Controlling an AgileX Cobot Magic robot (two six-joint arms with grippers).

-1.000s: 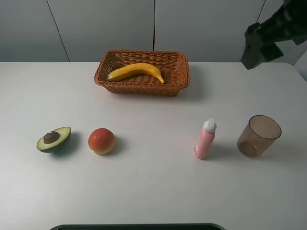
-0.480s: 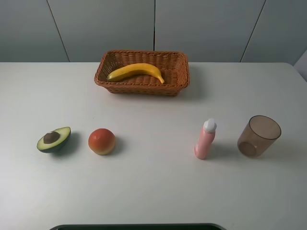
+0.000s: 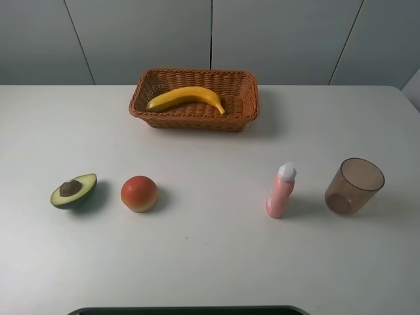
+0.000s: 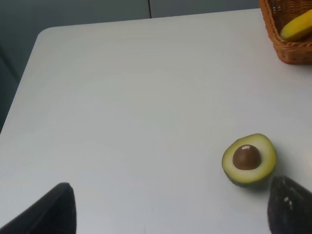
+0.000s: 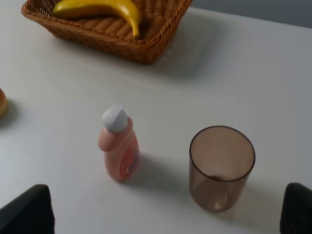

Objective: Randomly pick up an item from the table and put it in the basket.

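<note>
A second ago a dark arm showed at the top right of the high view; now it is gone from there, and nothing else has moved. The banana (image 3: 186, 98) lies inside the basket (image 3: 244, 111), curved along its length, at the far side of the table (image 3: 210, 256). The left claw (image 4: 170, 207) hangs above the near left part of the table with its two dark fingertips (image 4: 48, 210) wide apart and nothing between them. The avocado half (image 4: 249, 159) sits on the table just beside the other tip of that claw, cut side up with its brown pit showing. A corner of the basket and one end of the banana lie well past that claw, far across the table. The right claw (image 5: 168, 209) is also spread apart and holds nothing, with only its dark tips (image 5: 27, 210) peeking in at the corners. The pink bottle (image 5: 119, 144) stands upright between those tips, a bit ahead of them, and the brown cup (image 5: 222, 167) stands near it, apart from it. The red-orange fruit (image 3: 139, 193) rests near the avocado half, not touching it. The basket with the banana sits well beyond the right claw.
</note>
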